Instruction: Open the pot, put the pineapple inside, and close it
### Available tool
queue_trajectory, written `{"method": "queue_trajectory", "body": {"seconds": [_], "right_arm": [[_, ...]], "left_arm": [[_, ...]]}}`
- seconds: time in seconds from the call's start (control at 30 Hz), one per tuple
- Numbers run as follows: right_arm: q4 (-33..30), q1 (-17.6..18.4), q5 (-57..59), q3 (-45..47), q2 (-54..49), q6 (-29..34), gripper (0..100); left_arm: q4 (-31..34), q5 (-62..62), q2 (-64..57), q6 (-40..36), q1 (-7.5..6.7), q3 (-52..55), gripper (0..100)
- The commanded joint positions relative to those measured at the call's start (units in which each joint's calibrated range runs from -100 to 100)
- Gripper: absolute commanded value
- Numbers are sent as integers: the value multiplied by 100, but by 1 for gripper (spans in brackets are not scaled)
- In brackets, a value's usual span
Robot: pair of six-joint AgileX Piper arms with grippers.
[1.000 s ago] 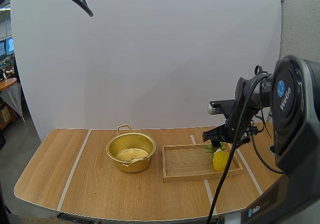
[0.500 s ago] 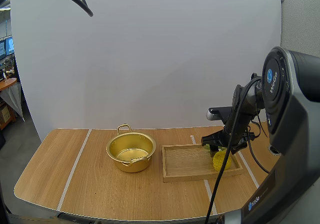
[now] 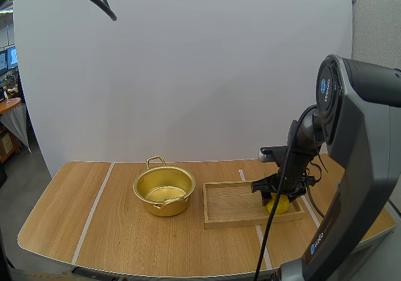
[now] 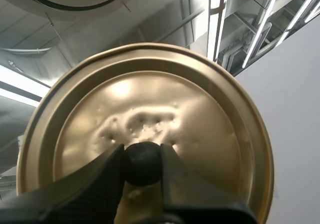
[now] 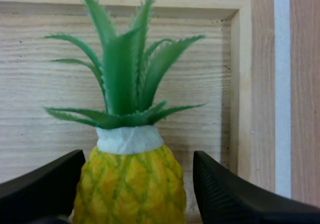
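The pot [image 3: 164,191] stands on the table [image 3: 69,218] left of the tray [image 3: 230,204] holding the pineapple [image 3: 278,204].

one gold pot [image 3: 156,207] | one gold lid [image 4: 200,134] | one pineapple [image 5: 127,184] | one wooden tray [image 3: 229,204] | one wooden table [image 3: 125,243]

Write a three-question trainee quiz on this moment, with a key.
1. True or false: the shiny gold metal pot stands uncovered on the wooden table.
2. The fingers of the left gripper pinch: A) the black knob of the round gold lid; B) the pot's rim; C) the pot's handle.
3. Fill in: the yellow plastic pineapple with green leaves lies in the shallow wooden ____, between the open fingers of the right gripper.

Key: 1 true; 2 A; 3 tray.
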Motion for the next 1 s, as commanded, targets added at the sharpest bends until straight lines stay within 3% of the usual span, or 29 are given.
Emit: {"method": "queue_trajectory", "body": {"seconds": [0.0, 0.07, 0.1, 0.13, 0.2, 0.23, 0.43, 0.6, 0.7, 0.97], "right_arm": [[19, -12, -179, 25, 75, -125, 100], [19, -12, -179, 25, 75, -125, 81], [19, -12, -179, 25, 75, -125, 58], [19, -12, -120, 25, 75, -125, 47], [92, -12, 17, 25, 62, -125, 12], [153, -12, 102, 25, 49, -129, 0], [201, -12, 292, 11, -129, -335, 0], [943, 32, 434, -56, -741, -1155, 0], [1309, 229, 579, -128, -1260, -1592, 0], [1345, 1134, 1233, -534, -2201, -1171, 0]], "left_arm": [[22, -191, -42, 7, -20, -41, 0], [22, -191, -42, 7, -20, -41, 0], [22, -191, -42, 7, -20, -41, 0], [22, -191, -42, 7, -20, -41, 0], [22, -191, -42, 7, -20, -41, 0], [22, -191, -42, 7, -20, -41, 0], [22, -191, -42, 7, -20, -41, 0], [22, -191, -42, 7, -20, -41, 0], [22, -191, -42, 7, -20, -41, 0], [22, -191, -42, 7, -20, -41, 0]]}}
